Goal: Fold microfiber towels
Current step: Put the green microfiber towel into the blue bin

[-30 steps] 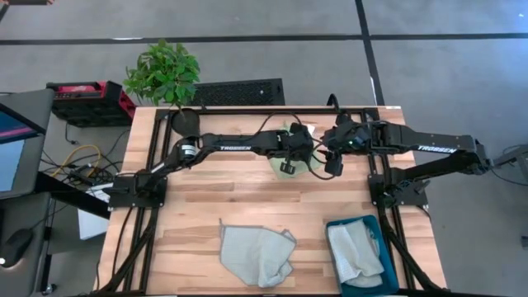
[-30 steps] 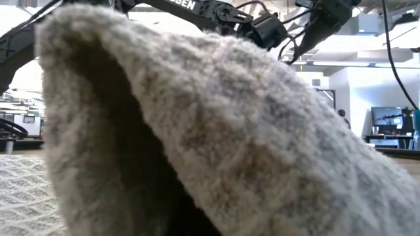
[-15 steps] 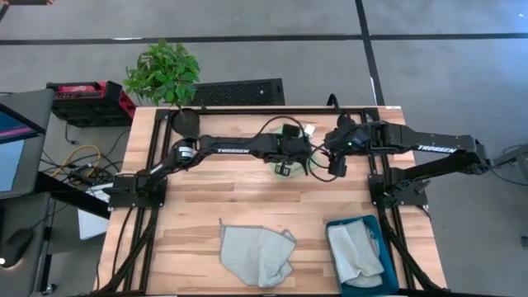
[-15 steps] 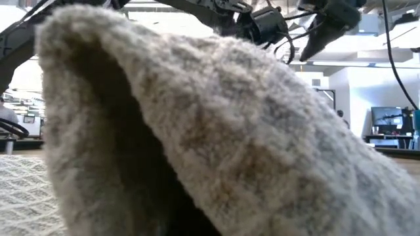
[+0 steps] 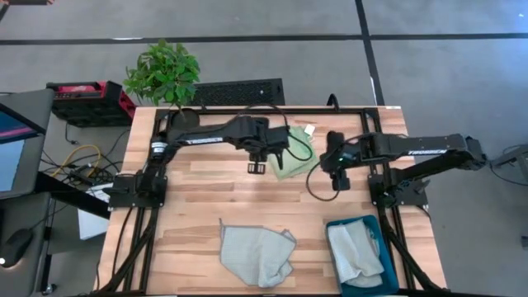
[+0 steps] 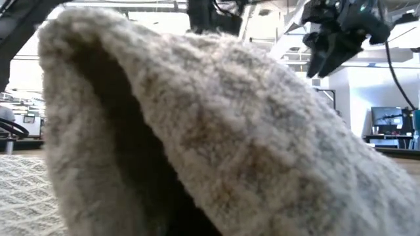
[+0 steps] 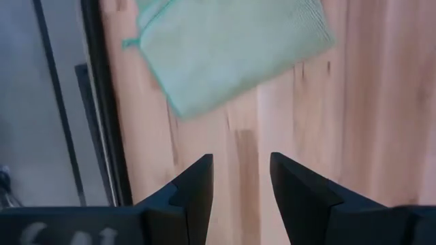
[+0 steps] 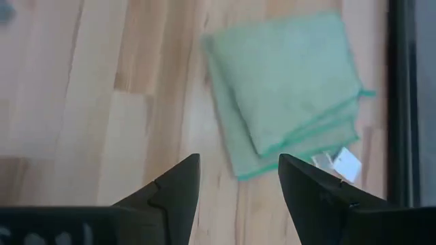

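Both end effectors, left [image 5: 256,167] and right [image 5: 340,181], gape empty beside the folded, soft light-green microfiber towel [image 5: 294,156]; limp cloth, likely best pinched at a corner.

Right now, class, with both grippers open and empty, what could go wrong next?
The folded green towel lies by the table's far edge; a passing arm might nudge it off. The crumpled grey towel sits bunched, so a pinch may catch several layers. The bin wall could block the right gripper.

floor [image 5: 247,21]: grey, dark seam lines | plant [image 5: 162,73]: green, by table's far-left corner | red case [image 5: 89,97]: beside plant | monitor [image 5: 487,147]: dark, room's right, low view | ceiling lights [image 6: 341,63]: bright strips
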